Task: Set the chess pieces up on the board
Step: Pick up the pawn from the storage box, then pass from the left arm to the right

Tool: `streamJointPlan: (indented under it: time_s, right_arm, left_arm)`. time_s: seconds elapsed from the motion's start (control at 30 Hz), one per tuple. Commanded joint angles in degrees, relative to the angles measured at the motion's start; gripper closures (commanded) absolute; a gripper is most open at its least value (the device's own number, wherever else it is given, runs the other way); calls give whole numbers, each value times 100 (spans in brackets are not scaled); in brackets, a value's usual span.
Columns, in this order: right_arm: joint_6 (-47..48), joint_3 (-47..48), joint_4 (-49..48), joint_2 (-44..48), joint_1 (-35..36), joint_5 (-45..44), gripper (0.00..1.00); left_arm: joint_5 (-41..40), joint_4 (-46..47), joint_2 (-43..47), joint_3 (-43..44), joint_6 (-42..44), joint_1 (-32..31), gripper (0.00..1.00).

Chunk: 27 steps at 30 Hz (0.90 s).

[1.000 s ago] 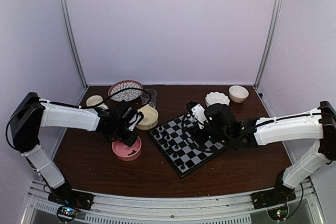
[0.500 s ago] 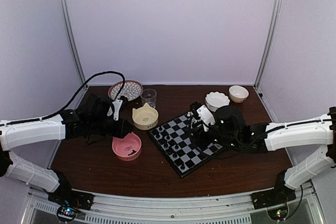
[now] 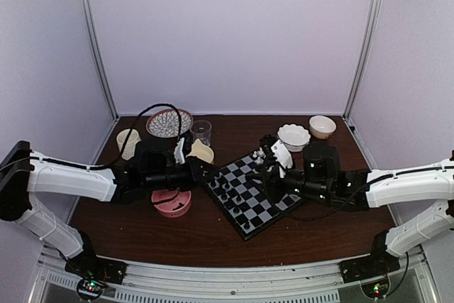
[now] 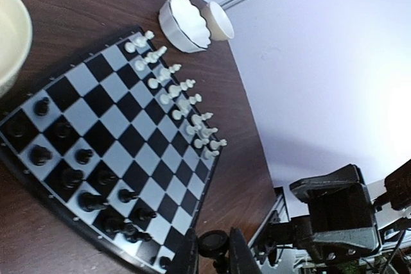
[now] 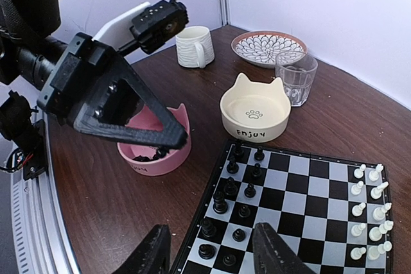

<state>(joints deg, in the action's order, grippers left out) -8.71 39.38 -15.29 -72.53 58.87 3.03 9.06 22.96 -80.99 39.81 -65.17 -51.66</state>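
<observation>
— Where are the black chess pieces (image 5: 239,192)?

— Most stand on the board (image 5: 302,190), scattered over the squares along the side that faces the pink bowl (image 3: 170,202). A few dark ones lie inside that bowl. One more black piece (image 4: 214,242) is up off the board, between my fingers.

— Which fingers?

— My left pincer (image 4: 212,255) is clenched on it, hanging just off the board's corner on the pink bowl's side.

— And the other?

— My right pincer (image 5: 212,235) hangs above the board, released, with nothing between its fingers.

— What else lies round the board?

— The white chessmen (image 4: 180,94) line the side opposite the black ones. Past that side sit a white scalloped bowl (image 4: 183,20) and a beige bowl (image 4: 219,20), touching or nearly so. Behind the black side, a cream cat-eared bowl (image 5: 255,117) sits just beside the board. Farther from it are a glass (image 5: 297,75), a patterned plate (image 5: 268,46) and a ribbed mug (image 5: 192,46). All of it rests on the dark wooden desk (image 3: 142,235).
</observation>
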Motion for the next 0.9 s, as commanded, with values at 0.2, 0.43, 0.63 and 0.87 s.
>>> streamJointPlan:
  time_s: [0.2, 0.43, 0.63, 0.87]
  right_arm:
    - [322, 38, -161, -360, 202, -249, 46]
    - [387, 150, -109, -484, 265, -276, 47]
    - [301, 176, -134, -508, 274, -545, 50]
    - [238, 181, -219, -518, 292, -551, 54]
  left_arm:
    - [70, 1851, -1010, 620, -687, -500, 96]
    - [-25, 1763, -1041, 631, -668, -605, 96]
    - [-225, 1619, -1037, 640, -605, -712, 96]
    - [-302, 1666, -1125, 661, -594, -788, 96]
